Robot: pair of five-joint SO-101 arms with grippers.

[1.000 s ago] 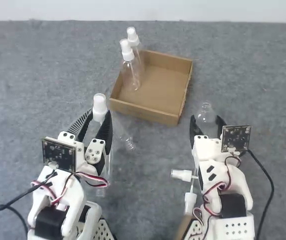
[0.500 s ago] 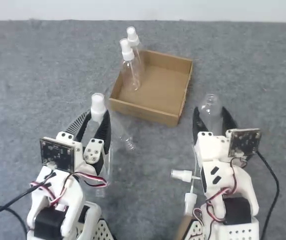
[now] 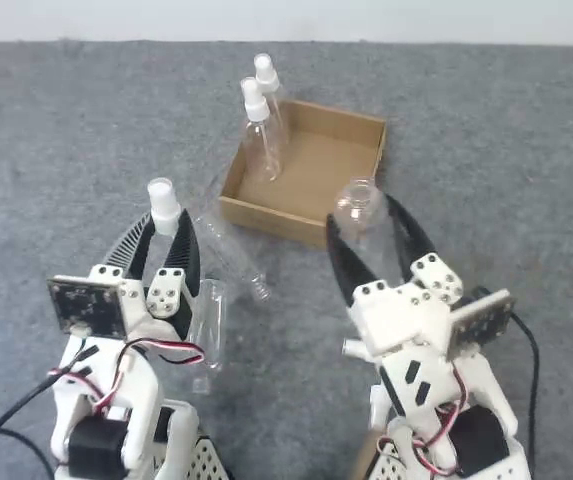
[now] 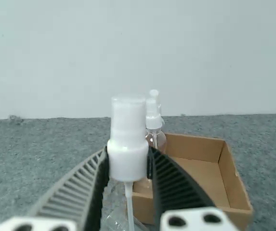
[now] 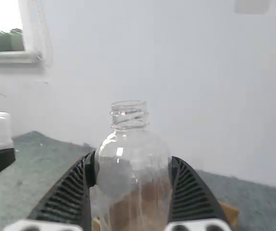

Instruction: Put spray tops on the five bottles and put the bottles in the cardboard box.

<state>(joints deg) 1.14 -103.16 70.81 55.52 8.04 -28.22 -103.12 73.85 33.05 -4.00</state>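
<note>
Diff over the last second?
The right gripper, shut on the uncapped bottle, swung left toward the left arm, up in front of the cardboard box. The left gripper, shut on the spray top, shifted slightly left. Box and the two capped bottles stayed put.

Grey fuzzy mat [image 3: 56,150] is covering the whole table, a plain white wall [image 4: 210,48] is sitting behind it, and a window [image 5: 0,19] is letting in some daylight.
</note>
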